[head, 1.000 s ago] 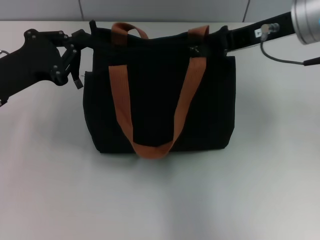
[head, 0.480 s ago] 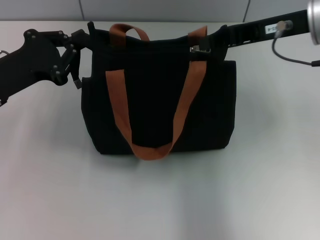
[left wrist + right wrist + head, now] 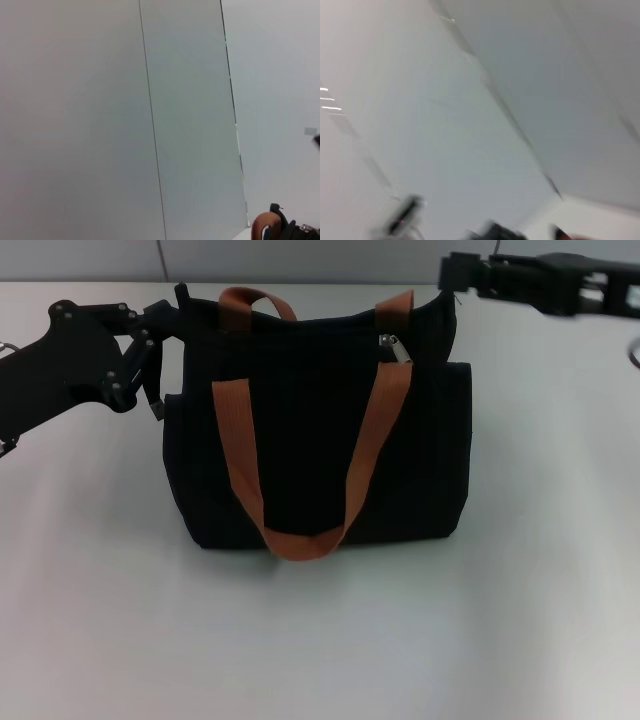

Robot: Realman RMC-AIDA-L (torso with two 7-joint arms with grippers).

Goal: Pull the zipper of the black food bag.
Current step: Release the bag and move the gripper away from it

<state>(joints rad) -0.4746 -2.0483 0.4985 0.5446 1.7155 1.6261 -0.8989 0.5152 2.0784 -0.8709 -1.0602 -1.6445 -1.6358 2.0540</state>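
Note:
The black food bag [image 3: 310,440] stands upright mid-table in the head view, its orange-brown handles [image 3: 238,440] hanging down the front. The silver zipper [image 3: 395,347] pull hangs free at the top edge, near the right handle. My left gripper [image 3: 168,345] clamps the bag's upper left corner. My right gripper [image 3: 452,273] hovers just beyond the bag's upper right corner, clear of the zipper. The left wrist view shows only a handle tip [image 3: 262,226] and a bit of the bag [image 3: 287,231]. The right wrist view is blurred wall.
The bag sits on a pale grey table [image 3: 320,640], with bare surface in front and to both sides. A grey panelled wall [image 3: 330,258] runs along the back edge. A cable [image 3: 634,348] hangs by my right arm.
My right gripper was at the zipper pull and has let go, pulling back up and to the right. The pull tab now hangs loose. The left arm and bag have held still.

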